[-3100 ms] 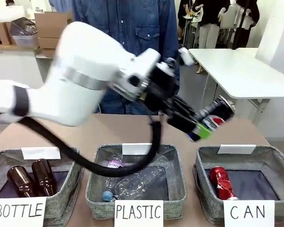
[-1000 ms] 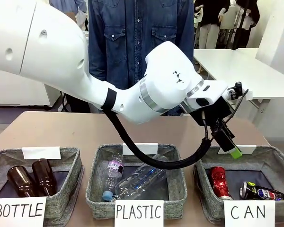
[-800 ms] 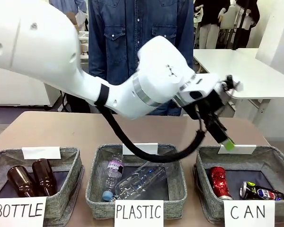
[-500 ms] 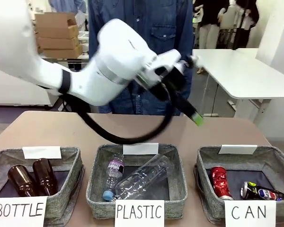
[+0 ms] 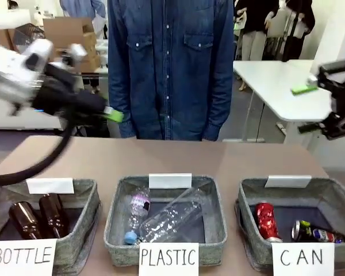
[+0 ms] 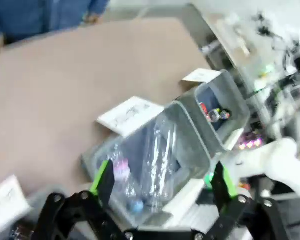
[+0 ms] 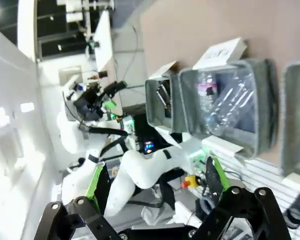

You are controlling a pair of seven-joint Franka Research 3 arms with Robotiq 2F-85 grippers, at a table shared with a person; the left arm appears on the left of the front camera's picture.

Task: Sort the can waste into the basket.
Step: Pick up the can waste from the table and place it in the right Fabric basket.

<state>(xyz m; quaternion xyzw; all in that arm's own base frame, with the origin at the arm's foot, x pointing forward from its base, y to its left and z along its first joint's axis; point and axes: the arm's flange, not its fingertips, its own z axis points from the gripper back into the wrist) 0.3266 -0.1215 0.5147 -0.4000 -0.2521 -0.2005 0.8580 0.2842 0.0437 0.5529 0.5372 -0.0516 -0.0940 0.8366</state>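
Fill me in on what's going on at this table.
A sorting job looks finished. Both cans, the red can and the black and silver can, lie in the CAN basket. The left hand is up over the table's left side, open and empty, and the right hand is raised at the right edge, also open. The person stands at the far side, touching nothing.

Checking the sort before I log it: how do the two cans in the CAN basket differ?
The red can is mostly shiny red; the black and silver can carries coloured print. The red can lies at the left of the CAN basket, pointing front to back; the black and silver can lies to its right, nearer the front, turned crosswise. Both are small metal cans lying on their sides.
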